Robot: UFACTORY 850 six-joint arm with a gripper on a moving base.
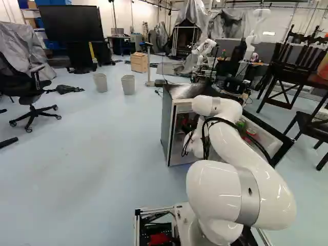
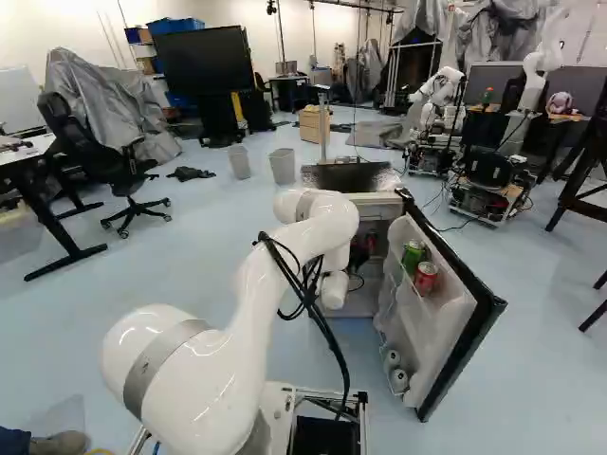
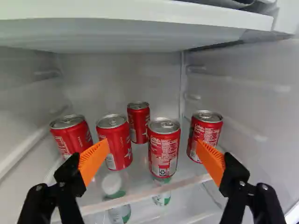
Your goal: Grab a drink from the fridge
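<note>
Black is the office chair (image 2: 95, 152) at the left, with a large dark screen (image 2: 204, 76) farther off. Right of these come two pale bins (image 2: 283, 166) and, beyond them, a wooden drawer unit (image 2: 314, 123).

Next, nearer, stands the fridge (image 1: 182, 108), with the white arm (image 1: 241, 138) reaching into it. The fingers (image 3: 94, 158) are spread wide apart. Ahead of them, five red cans stand upright on a clear shelf (image 3: 187, 179). The leftmost can (image 3: 67, 135) is partly behind the left finger; the second can (image 3: 113, 147) is past that finger's tip. The third can (image 3: 138, 123) stands farthest back. The fourth can (image 3: 163, 149) is nearer, ahead of the gap between the fingers, and the fifth can (image 3: 204, 133) is ahead of the right finger, near the right wall.

The fridge door (image 2: 446, 322) hangs open to the right, holding a green can (image 2: 413, 256) and, just beside it, another red can (image 2: 426, 278). Far beyond stands another robot (image 2: 438, 90); dark stools (image 1: 292, 77) are farther right.
</note>
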